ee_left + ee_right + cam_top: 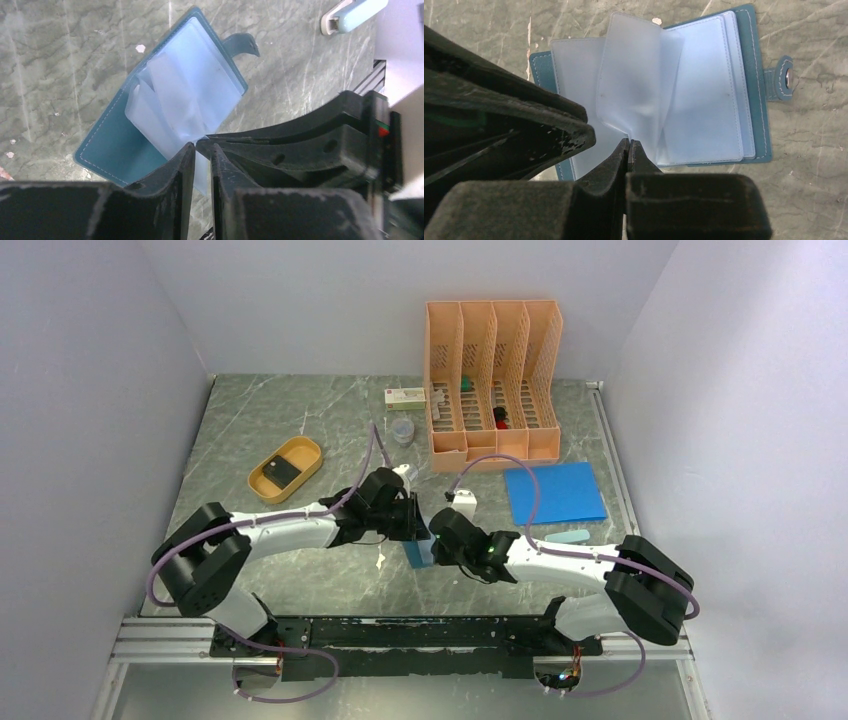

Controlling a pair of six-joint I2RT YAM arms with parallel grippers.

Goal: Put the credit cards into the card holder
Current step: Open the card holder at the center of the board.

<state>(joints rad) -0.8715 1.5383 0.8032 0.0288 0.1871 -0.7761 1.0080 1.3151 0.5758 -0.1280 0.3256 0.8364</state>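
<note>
The teal card holder [107, 150] lies open on the marble table, its clear pockets [190, 85] fanned up. It also shows in the right wrist view [754, 75] and, mostly hidden under both grippers, in the top view [417, 554]. My left gripper [202, 150] is closing on the edge of a clear pocket leaf. My right gripper [629, 142] is shut on another clear leaf [634, 85], and the two sets of fingertips almost touch. A dark credit card [283, 471] lies in the orange oval tray [305, 452] at the far left. Neither gripper holds a card.
An orange file organiser [492, 380] stands at the back. A small box [405, 397] and a clear cup [402, 430] are beside it. A bright-blue sheet [555, 492] lies at the right, with a pale teal object [567, 537] in front of it.
</note>
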